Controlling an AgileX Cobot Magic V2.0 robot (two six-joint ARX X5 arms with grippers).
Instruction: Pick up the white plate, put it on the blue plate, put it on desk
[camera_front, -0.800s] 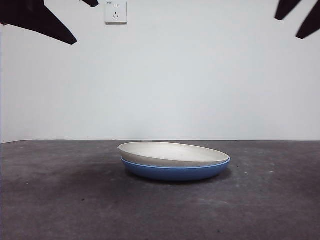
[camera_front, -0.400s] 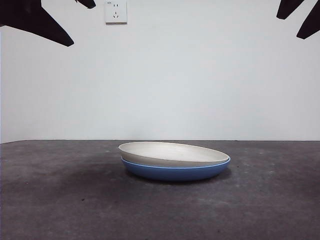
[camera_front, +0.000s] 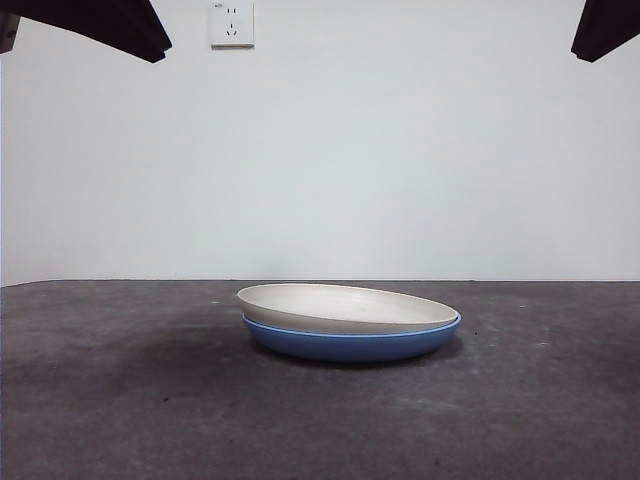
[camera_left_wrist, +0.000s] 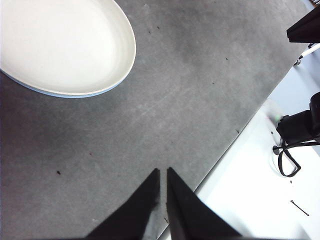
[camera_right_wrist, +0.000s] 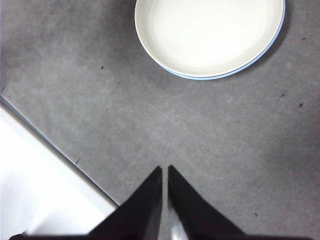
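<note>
The white plate (camera_front: 340, 305) lies nested in the blue plate (camera_front: 350, 345) in the middle of the desk (camera_front: 120, 400), tilted slightly. In the left wrist view the white plate (camera_left_wrist: 65, 45) fills the blue one, of which only a thin rim (camera_left_wrist: 60, 94) shows. The right wrist view shows the same stack, the white plate (camera_right_wrist: 210, 35) with a blue rim (camera_right_wrist: 272, 47). My left gripper (camera_left_wrist: 163, 171) is shut and empty, high above the desk, away from the plates. My right gripper (camera_right_wrist: 165, 168) is also shut and empty, high and apart from them.
Black arm parts show at the top left corner (camera_front: 110, 20) and top right corner (camera_front: 605, 25) of the front view. A wall socket (camera_front: 231, 22) is behind. The desk's edge (camera_left_wrist: 235, 140) and a black device with a cable (camera_left_wrist: 295, 130) lie beyond it.
The black tips at both top corners showed two spread prongs each; now each is one blunt block, higher in the picture. The plates have not moved.
</note>
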